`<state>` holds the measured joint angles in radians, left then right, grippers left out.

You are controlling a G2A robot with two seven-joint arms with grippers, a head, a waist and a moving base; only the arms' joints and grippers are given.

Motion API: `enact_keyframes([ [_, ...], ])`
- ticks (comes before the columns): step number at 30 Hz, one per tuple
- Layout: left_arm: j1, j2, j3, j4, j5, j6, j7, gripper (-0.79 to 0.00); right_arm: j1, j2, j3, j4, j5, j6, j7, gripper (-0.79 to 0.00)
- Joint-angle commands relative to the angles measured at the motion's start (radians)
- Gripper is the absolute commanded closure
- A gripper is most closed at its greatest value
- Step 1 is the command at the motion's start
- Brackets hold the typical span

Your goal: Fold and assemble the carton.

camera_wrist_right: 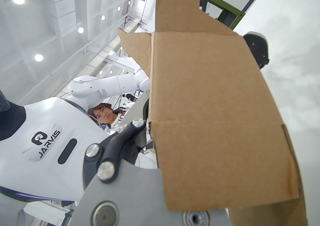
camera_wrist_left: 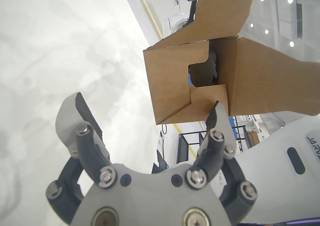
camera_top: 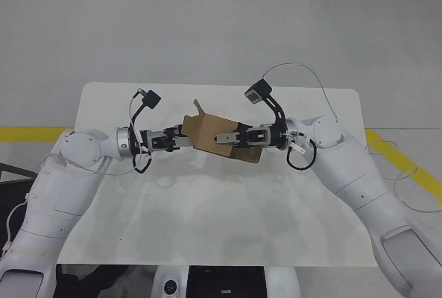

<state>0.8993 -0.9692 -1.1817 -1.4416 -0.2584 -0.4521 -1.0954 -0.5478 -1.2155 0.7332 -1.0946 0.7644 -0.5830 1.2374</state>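
Where the left gripper [camera_wrist_left: 147,99] sits closest to its own camera, its fingers are spread wide and grip nothing. One fingertip [camera_wrist_left: 217,109] just touches the edge of an end flap on the carton [camera_wrist_left: 170,74], and the other stands well apart from it.

Just beyond, the carton hangs in the air on its side, between the two grippers and above the far half of the table [camera_top: 206,223]. The end facing the left gripper is partly closed: two flaps are folded in with a gap between them, and a third flap [camera_wrist_left: 225,12] sticks outward, unfolded.

At the carton's other end the right gripper [camera_top: 222,138] is clamped on a wall of the carton. From above, one finger lies along the top panel; the other is hidden behind cardboard. In the right wrist view a brown panel lies across that gripper.

Past the table's side edge, a yellow line [camera_top: 19,134] runs along the grey floor [camera_top: 206,37].
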Motion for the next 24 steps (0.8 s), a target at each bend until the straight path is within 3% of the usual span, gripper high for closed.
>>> enact_keyframes([
  [1, 0.001, 0.0, 0.0, -0.001, 0.002, -0.001, -0.003, -0.785, -0.001, 0.001, 0.002, -0.003, 0.002, 0.002, 0.002, 0.0],
  [15, 0.001, 0.0, 0.012, 0.012, -0.011, 0.001, -0.027, -0.785, -0.021, 0.007, 0.013, -0.02, 0.014, 0.009, 0.009, 0.0],
  [24, -0.017, 0.005, -0.033, 0.067, -0.015, 0.008, 0.027, -0.785, -0.041, 0.015, 0.025, -0.008, 0.015, 0.039, 0.039, 0.0],
])
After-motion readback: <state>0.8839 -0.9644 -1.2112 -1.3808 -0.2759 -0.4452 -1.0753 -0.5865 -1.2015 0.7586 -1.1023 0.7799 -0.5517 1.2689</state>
